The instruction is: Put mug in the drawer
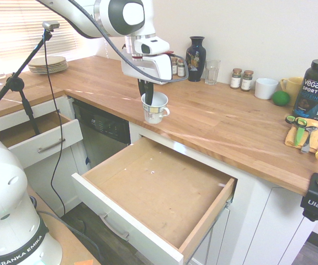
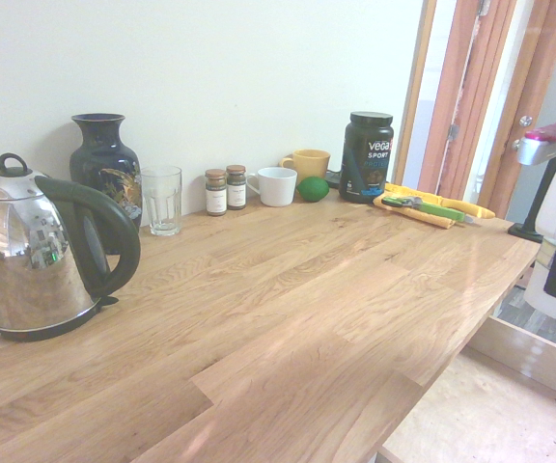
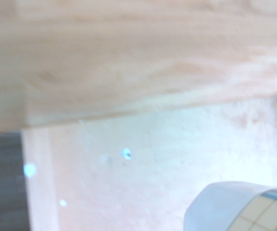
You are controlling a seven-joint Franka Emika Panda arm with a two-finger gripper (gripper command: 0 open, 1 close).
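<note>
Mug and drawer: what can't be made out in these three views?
- Mug: in the second exterior view it is cut off by the right edge; the wrist view shows only a blurred corner.
- Gripper: one fingertip hidden inside the mug, first exterior view.
- Mug's print: too small to read.
- Drawer: the second exterior view shows just a corner.

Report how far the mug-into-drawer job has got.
Done: the mug is lifted off the countertop, gripped at its rim by the gripper. In hand: it hangs near the counter's front edge, by the open drawer. Left: lower it into the drawer and release.
</note>
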